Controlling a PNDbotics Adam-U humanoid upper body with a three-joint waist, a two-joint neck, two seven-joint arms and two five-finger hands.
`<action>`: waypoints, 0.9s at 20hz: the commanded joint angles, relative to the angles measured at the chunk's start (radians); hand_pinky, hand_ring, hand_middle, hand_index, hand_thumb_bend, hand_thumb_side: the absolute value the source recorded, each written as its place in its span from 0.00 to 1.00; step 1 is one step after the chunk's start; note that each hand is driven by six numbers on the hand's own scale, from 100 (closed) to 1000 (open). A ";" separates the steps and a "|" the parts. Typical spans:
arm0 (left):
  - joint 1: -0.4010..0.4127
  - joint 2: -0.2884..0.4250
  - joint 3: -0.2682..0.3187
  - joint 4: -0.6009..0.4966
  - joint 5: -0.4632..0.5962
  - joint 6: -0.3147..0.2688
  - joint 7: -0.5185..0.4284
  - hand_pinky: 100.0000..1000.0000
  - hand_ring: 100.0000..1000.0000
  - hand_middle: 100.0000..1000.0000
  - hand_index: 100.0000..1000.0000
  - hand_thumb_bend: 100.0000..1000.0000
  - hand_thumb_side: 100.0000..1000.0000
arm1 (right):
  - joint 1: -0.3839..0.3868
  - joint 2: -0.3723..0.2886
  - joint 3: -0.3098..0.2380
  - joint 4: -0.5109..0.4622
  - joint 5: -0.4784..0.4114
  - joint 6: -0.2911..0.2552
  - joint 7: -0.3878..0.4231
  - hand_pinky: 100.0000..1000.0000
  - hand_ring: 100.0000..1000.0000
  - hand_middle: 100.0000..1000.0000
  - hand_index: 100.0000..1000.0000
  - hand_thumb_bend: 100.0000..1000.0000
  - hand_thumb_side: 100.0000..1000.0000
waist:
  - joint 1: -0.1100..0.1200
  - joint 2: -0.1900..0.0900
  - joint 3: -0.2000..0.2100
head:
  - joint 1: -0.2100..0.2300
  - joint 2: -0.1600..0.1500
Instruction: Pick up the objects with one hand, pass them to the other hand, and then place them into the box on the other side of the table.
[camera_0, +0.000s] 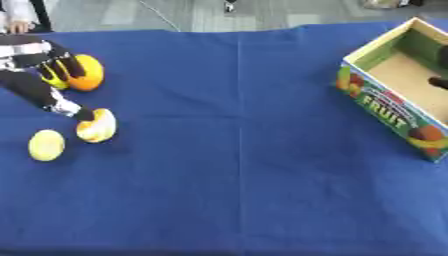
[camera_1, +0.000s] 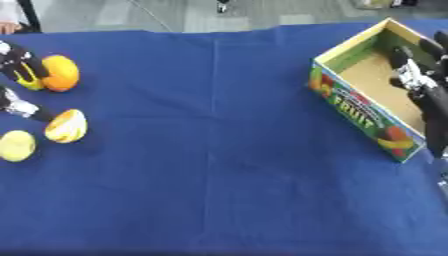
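A blue cloth (camera_0: 236, 150) covers the table and fills nearly the whole frame. At the upper right stands an open cardboard box (camera_1: 359, 112), turned askew, its side printed with fruit and the word FRUIT; its far end runs off the right edge. The right hand (camera_1: 418, 82) hangs over the box's inside in the right eye view, fingers dark against the brown floor; whether they are curled or straight is too blurred to tell. The left hand (camera_0: 48, 75) enters from the upper left, its wrist cut off by the edge. Its fingers spread downward, one tip hovering above a pale yellow fruit (camera_0: 96, 126), another above an orange (camera_0: 85, 72); it grips neither. A lemon (camera_0: 46, 145) lies just left of the pale fruit, apart from the hand.
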 joint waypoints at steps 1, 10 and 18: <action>-0.022 -0.002 0.006 0.057 -0.090 -0.026 -0.010 0.80 0.76 0.71 0.73 0.70 0.09 | -0.009 -0.019 -0.004 -0.022 -0.004 0.003 0.000 0.70 0.82 0.93 0.99 0.43 0.26 | 0.013 -0.027 -0.002 | 0.007 -0.001; -0.020 -0.086 0.014 0.232 -0.185 -0.114 0.002 0.79 0.75 0.70 0.70 0.58 0.00 | -0.009 -0.012 -0.001 -0.022 -0.003 0.006 0.002 0.70 0.82 0.94 0.99 0.43 0.26 | 0.010 -0.025 -0.003 | 0.008 -0.005; -0.010 -0.135 0.010 0.292 -0.226 -0.157 0.047 0.78 0.75 0.70 0.69 0.56 0.00 | -0.015 -0.008 0.005 -0.022 -0.004 0.009 0.007 0.70 0.82 0.93 0.99 0.43 0.26 | 0.006 -0.022 -0.005 | 0.013 -0.006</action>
